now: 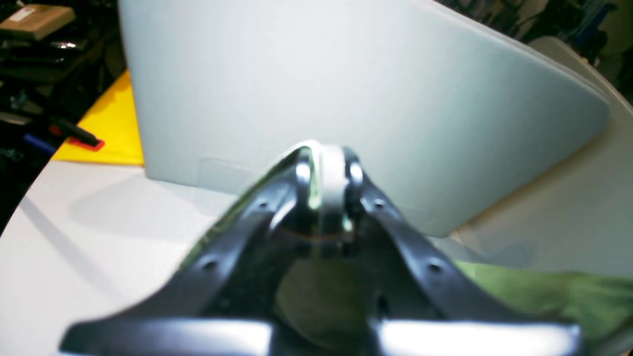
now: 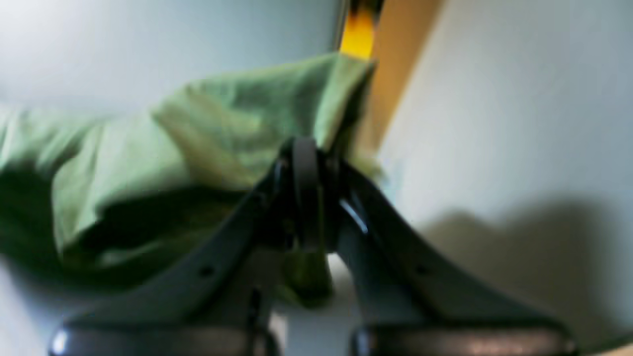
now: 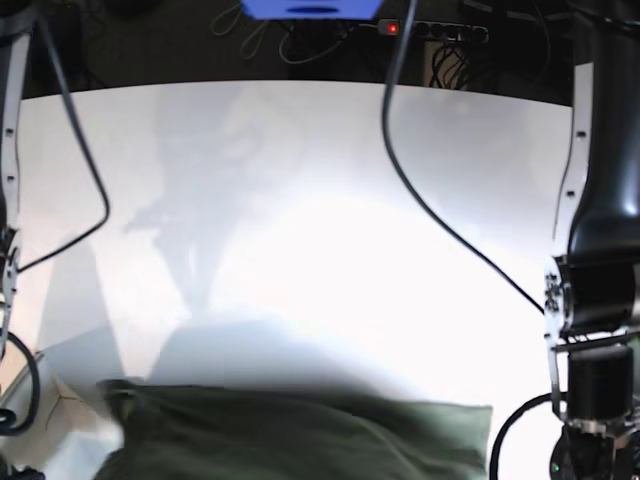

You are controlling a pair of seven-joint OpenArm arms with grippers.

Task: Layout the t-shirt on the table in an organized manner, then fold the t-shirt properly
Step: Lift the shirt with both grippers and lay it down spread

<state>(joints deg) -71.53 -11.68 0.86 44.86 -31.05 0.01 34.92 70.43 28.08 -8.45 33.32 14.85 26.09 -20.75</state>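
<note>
While right gripper (image 2: 306, 163) pinches t-shirt (image 2: 207, 128) (blurred)

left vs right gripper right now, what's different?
Left gripper: closed black fingers have green cloth at their tips; the olive-green cotton t-shirt hangs from them. Right gripper: same black fingers, but green cloth bunches right at the tips and seems pinched. Shared: both are shut and well above the table.

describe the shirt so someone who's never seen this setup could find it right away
Start from the big white table. At its near edge, between the two arms, hangs the t-shirt, held up by the grippers, stretched wide. It is the only soft, wrinkled, olive-green thing there; all around it is smooth white.
</note>
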